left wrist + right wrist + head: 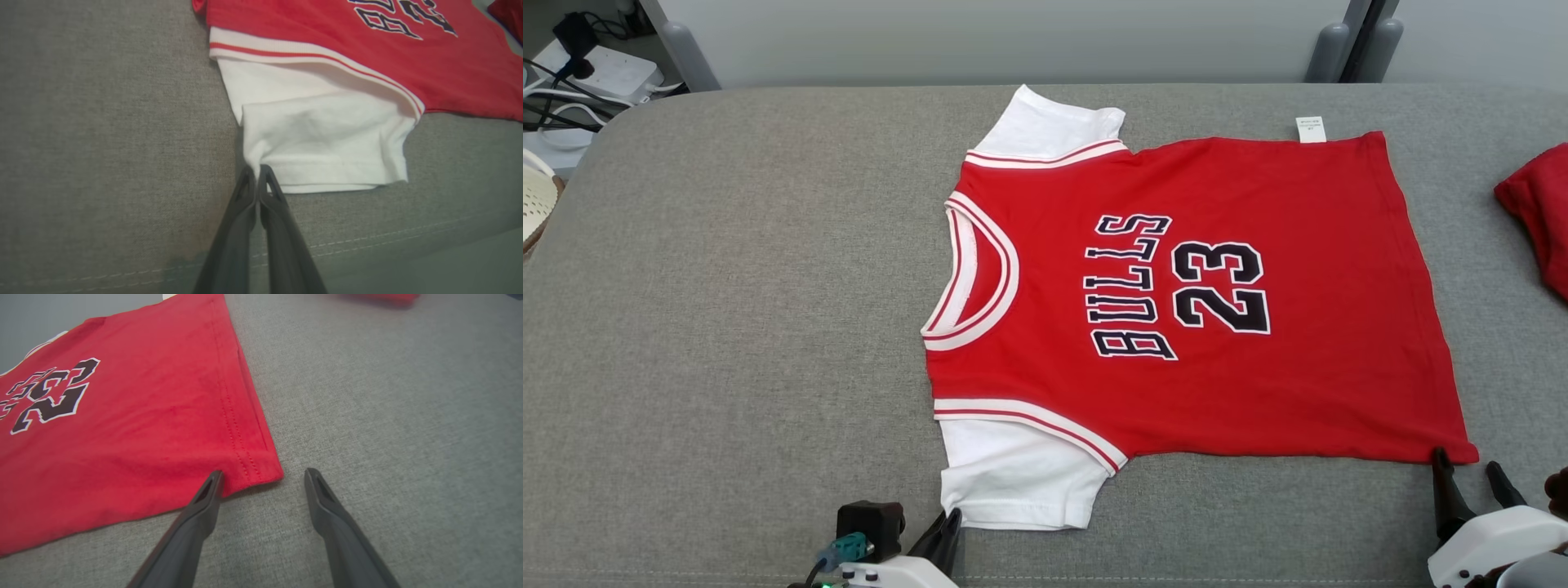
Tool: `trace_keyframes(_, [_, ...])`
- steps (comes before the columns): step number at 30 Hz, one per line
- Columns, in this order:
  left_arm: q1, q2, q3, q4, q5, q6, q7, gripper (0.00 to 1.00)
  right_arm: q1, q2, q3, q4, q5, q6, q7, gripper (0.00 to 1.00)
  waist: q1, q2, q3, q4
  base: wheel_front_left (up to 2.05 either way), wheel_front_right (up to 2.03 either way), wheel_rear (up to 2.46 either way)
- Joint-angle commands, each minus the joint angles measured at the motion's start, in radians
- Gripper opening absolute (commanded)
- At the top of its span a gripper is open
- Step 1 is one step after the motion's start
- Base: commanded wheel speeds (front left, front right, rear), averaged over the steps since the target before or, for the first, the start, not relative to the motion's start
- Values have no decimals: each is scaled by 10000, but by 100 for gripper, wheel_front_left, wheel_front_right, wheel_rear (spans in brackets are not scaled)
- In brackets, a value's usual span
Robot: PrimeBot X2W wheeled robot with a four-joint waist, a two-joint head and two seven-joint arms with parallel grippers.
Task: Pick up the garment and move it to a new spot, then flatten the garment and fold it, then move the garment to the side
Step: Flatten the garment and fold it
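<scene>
**Jersey spread flat, left claw pinching a sleeve corner**

A grey padded surface (727, 327) takes up most of the head view. On it, right of centre, the garment (1258, 384) lies flat and face up: a red jersey with white sleeves, striped trim and "BULLS 23" printed in dark letters. Its collar points to the robot's left and its hem to the right. One sleeve reaches toward the far edge, the other toward the near edge.

A second red cloth (1539, 212) lies at the far right of the surface, apart from the jersey.

The left claw (256, 173) sits at the near sleeve's outer corner. Its two fingers are pressed together, with the white fabric caught between the tips and drawn into a small pucker.

The right claw (264, 474) sits at the near hem corner with its fingers spread wide. One tip touches the red edge just inside the corner; the other rests over bare grey fabric beside it.

A small white label (1311, 129) sticks out from the far side seam.
</scene>
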Motion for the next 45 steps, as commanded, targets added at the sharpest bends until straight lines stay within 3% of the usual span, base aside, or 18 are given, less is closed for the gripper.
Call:
trace_keyframes(1, [-77, 207, 250, -304, 161, 110, 4, 0, -260, -264, 288, -33, 134, 0, -129, 100, 0, 0, 1, -27, 0, 0, 0])
trace_keyframes(2, [-56, 235, 237, -359, 163, 125, 35, 0, -303, -284, 329, 33, 175, 0, -153, 100, 0, 0, -10, -37, 0, 0, 0])
trace_keyframes(4, [-16, 286, 235, -459, 157, 164, 73, 0, -375, -317, 418, 174, 250, 0, -195, 82, 0, 0, -44, -56, 0, 0, 0])
trace_keyframes(5, [-2, 316, 238, -506, 156, 181, 88, 0, -418, -335, 471, 245, 292, 0, -212, 57, 0, 0, -71, -65, 0, 0, 0])
trace_keyframes(8, [49, 399, 236, -635, 156, 222, 126, 0, -543, -404, 675, 437, 399, 0, -266, 29, 0, 0, -153, -92, 0, 0, 0])
trace_keyframes(9, [64, 420, 242, -671, 144, 231, 137, 0, -576, -427, 743, 498, 437, 0, -286, 3, 0, 0, -178, -100, 0, 0, 0])
trace_keyframes(10, [79, 442, 247, -704, 134, 242, 151, 0, -606, -444, 812, 556, 479, 0, -303, 0, 0, 0, -203, -106, 0, 0, 0])
trace_keyframes(17, [228, 588, 330, -1289, 11, 369, 273, 0, -634, -725, 1220, 587, 730, 0, -391, 0, 0, 0, -281, -70, 0, 0, 0])
trace_keyframes(31, [764, 1291, 727, -3423, -247, 898, 738, 0, 426, -1412, 1376, -664, 1152, 0, -132, 0, 0, 0, -298, 32, 0, 0, 0])
trace_keyframes(38, [1507, 1944, 826, -5245, -497, 1291, 1432, 0, 1613, -1655, 893, -2357, 863, 0, 365, 0, 0, 0, -331, -14, 0, 0, 0])
trace_keyframes(45, [2201, 2789, 1100, -7270, -796, 1725, 2202, 0, 3105, -1580, -312, -4831, 246, 0, 1474, 0, 0, 0, -354, 22, 0, 0, 0])
